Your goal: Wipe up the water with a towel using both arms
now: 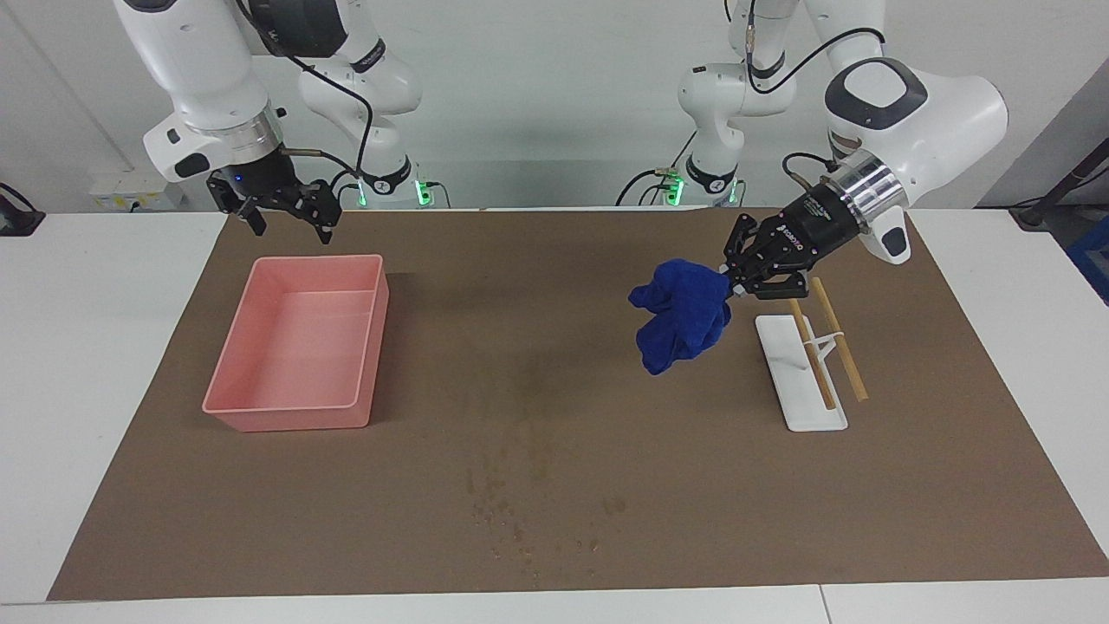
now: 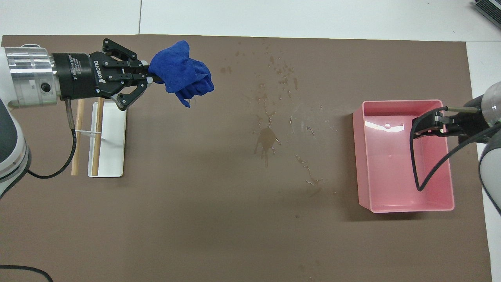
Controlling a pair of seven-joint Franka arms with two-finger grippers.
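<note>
My left gripper (image 1: pixel 728 282) (image 2: pixel 150 76) is shut on the blue towel (image 1: pixel 680 316) (image 2: pixel 180 74) and holds it bunched in the air over the brown mat, beside the white rack. The water (image 1: pixel 520 498) (image 2: pixel 268 141) lies as a dark patch with streaks and scattered drops on the middle of the mat, between the towel and the pink tray (image 1: pixel 295 414) (image 2: pixel 403 102). The towel does not touch it. My right gripper (image 1: pixel 292 230) (image 2: pixel 417 127) is open and empty, raised over the tray's edge nearest the robots.
A white rack (image 1: pixel 801 390) (image 2: pixel 113 149) with two wooden sticks stands under my left wrist, toward the left arm's end. The pink tray holds nothing. The brown mat (image 1: pixel 780 520) covers most of the white table.
</note>
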